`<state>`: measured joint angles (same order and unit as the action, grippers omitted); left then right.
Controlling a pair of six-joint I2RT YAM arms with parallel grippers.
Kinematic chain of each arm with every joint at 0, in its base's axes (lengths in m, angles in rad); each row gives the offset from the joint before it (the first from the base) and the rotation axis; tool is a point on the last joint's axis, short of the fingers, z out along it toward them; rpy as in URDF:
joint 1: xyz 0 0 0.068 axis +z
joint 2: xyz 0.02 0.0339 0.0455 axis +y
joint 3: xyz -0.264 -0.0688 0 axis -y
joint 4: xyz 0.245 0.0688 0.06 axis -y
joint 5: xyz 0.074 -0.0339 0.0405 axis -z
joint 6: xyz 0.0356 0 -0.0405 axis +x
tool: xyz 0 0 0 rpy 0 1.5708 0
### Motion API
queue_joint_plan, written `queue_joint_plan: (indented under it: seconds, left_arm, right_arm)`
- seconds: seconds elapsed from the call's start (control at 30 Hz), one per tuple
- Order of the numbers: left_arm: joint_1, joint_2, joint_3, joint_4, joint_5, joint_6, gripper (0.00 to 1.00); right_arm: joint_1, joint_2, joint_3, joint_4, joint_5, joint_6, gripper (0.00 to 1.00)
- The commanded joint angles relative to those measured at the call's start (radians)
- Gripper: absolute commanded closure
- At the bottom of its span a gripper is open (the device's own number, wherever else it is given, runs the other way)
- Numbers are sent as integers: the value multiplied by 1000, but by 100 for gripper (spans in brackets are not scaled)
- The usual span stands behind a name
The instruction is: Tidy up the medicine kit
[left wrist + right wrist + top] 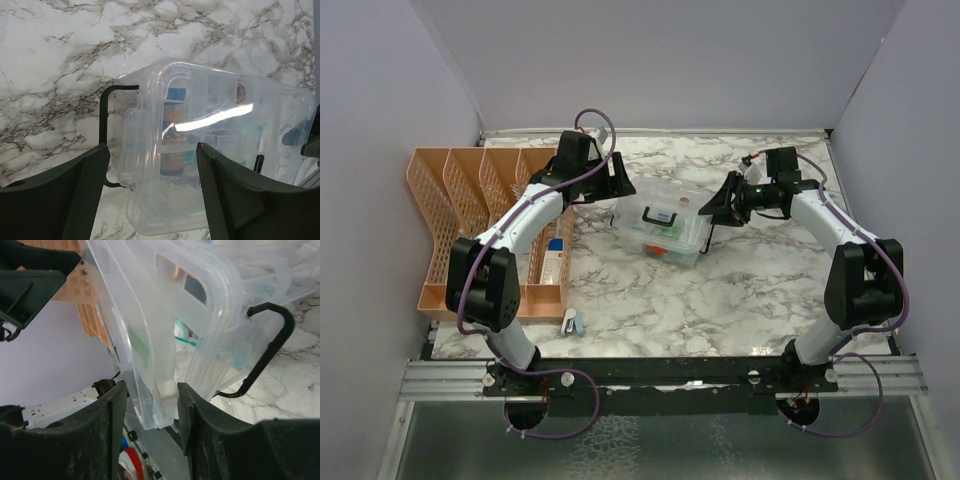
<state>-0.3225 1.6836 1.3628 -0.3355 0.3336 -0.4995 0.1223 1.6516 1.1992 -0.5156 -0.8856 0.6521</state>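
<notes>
Clear plastic is slippery, so the kit (665, 232), mid-table (740, 290) between the arms, may slide or tip if the right gripper (151, 386) (jaws about its edge, grip uncertain) lets go before the left gripper (151, 147), wide open astride its other end, closes.

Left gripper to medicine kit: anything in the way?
Nothing visible. The left gripper is open, with the medicine kit and its black handle directly in front of it. Only bare marble table surrounds that end. The orange organizer stands off to the side, clear of the approach.
</notes>
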Motion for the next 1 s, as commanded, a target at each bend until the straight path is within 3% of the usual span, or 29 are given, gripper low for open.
queue_joint_plan:
  seconds: [0.0, 0.13, 0.37, 0.53, 0.77, 0.97]
  left_arm:
    - [6, 32, -4, -32, 35, 1, 28]
    - [8, 37, -1, -35, 35, 5, 31]
    - [10, 47, 9, -50, 49, 3, 36]
    - [12, 52, 24, -62, 89, -11, 39]
    - [14, 57, 46, -69, 123, -7, 52]
    - [14, 54, 49, -69, 157, -1, 57]
  right_arm:
    - [-7, -8, 41, -58, 157, -1, 54]
    - [-7, -19, 37, -42, 228, 26, 54]
    - [-8, -53, 21, -35, 336, 27, 62]
    - [-7, -57, 19, -53, 336, 4, 63]
    - [-7, -81, -12, -51, 327, -1, 67]
    - [-7, -135, -52, 12, 269, -1, 61]
